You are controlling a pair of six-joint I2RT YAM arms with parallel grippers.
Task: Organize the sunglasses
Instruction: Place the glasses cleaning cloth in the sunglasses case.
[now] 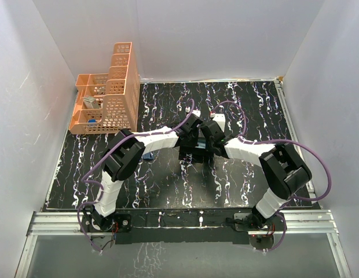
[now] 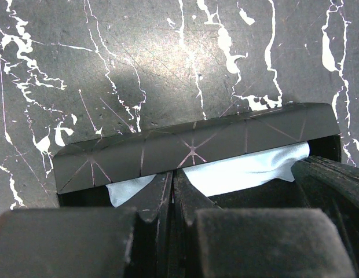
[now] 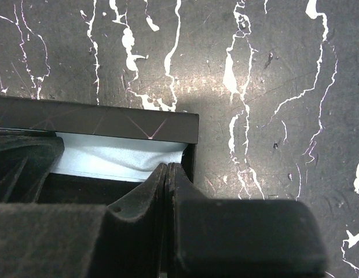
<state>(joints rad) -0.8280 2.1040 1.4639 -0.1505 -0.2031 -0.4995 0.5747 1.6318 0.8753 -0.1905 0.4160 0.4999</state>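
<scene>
Marbled table (image 1: 255, 110): left fingers (image 2: 171, 188) and right fingers (image 3: 168, 176) pressed together at glossy faceted case (image 2: 191, 150) holding cloth (image 2: 249, 171).

A glossy marbled tabletop (image 2: 168, 58), a smooth black case (image 2: 197, 145), soft light blue cloth (image 2: 243, 171) and matt black fingers (image 2: 150, 202) are being shown.

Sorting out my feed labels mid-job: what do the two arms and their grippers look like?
Both the left arm and right arm have white link shells with bulky black joints, and a purple cable loops along each. The left gripper and right gripper have matte black, wedge-shaped fingers. No markings show.
</scene>
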